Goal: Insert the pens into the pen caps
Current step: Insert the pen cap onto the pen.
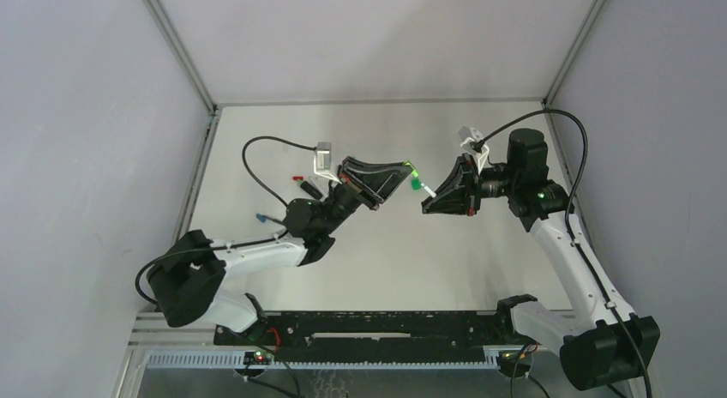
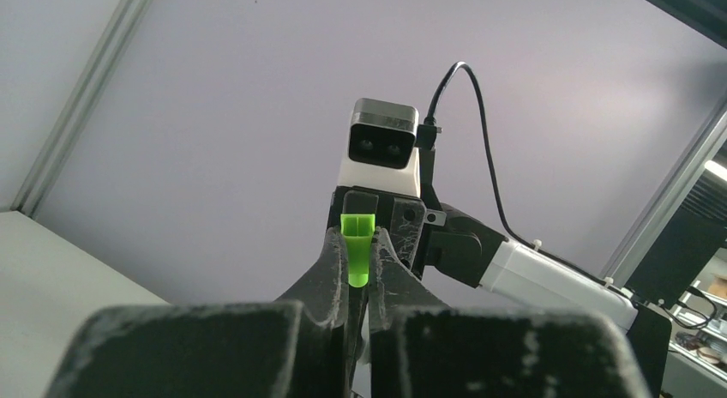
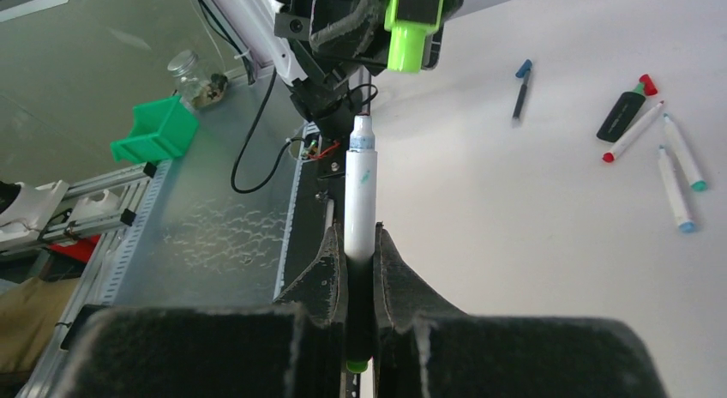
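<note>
— Two arm bases (image 1: 184, 286) sit at the near edge of the desk (image 1: 377, 269), and from there we follow both arms in towards its middle.

— Agreed. Nearest first: towards the left edge we count five loose pens lying flat. In the right wrist view the thin black pen (image 3: 519, 93), blue at one end, lies apart from the others.

— Beyond it we see the thick black marker (image 3: 624, 113), with a red cap (image 3: 648, 83) just beside its green end. Close by lie three more: the red-tipped white pen (image 3: 633, 132), the teal-tipped white pen (image 3: 683, 152) and the blue-tipped white pen (image 3: 674, 192). From above, the left arm hides most of this group.

— Over the middle of the desk we find the two pincers facing each other. The right gripper (image 3: 360, 244) is clenched on the white-barrelled pen (image 3: 361, 188), which stands straight out between the fingers, tip leading.

— And the left gripper (image 2: 358, 244) is clamped on the bright green cap (image 2: 357, 254), its wider end pointing away from the wrist. We see the pen tip near that cap but off to one side, with a gap between them.

— Furthest off in the left wrist view, we make out the right wrist camera (image 2: 384, 149) behind the cap.
</note>
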